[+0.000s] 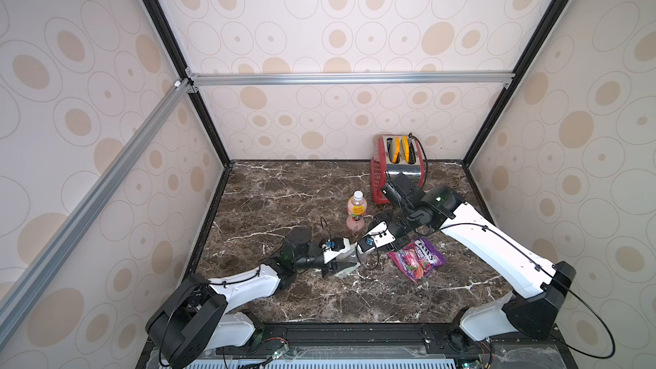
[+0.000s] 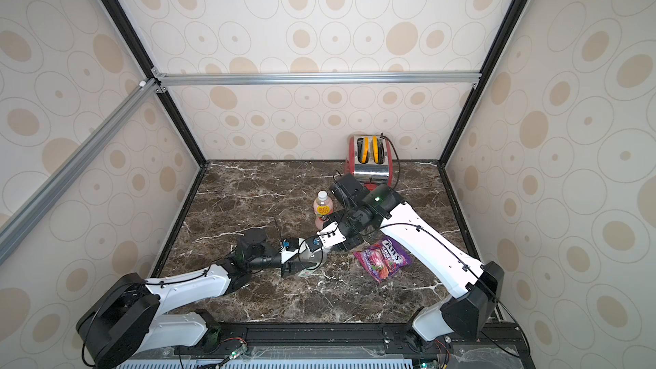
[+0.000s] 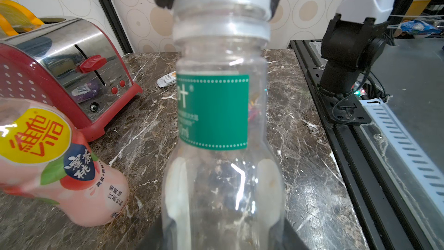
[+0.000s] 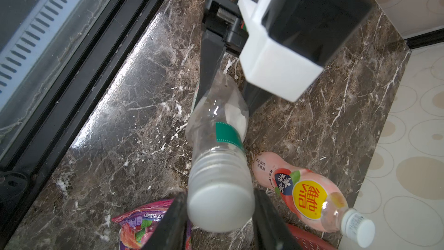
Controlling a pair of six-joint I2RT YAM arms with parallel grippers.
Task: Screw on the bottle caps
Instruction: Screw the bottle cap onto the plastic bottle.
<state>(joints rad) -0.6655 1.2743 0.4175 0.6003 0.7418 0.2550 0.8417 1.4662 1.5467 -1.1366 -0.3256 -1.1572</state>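
**Two arms meet on one clear bottle in a papered booth**

The dark marble tabletop (image 1: 284, 200), veined white, lies inside cream wallpaper (image 1: 337, 30) with tan ovals, framed by black and silver rails. At its middle the left gripper (image 4: 228, 97) is clenched on the base end of the clear bottle (image 3: 216, 188), which looks empty. The right gripper (image 4: 219, 196) brackets the wide white cap (image 4: 220, 209) on its neck; whether it pinches I cannot tell. At 12 o'clock from them stands the pink bottle (image 1: 356, 212), holding pink drink under its small white cap (image 1: 358, 194). A red-and-steel toaster (image 1: 399, 161) stands at 1 o'clock with two yellow-orange pieces in its slots, and a purple candy bag (image 1: 417, 257) lies at 4 o'clock. The clear bottle wears a green, white-dotted label, the pink one a yellow roundel with red Chinese characters, and the bag reads FOX'S.
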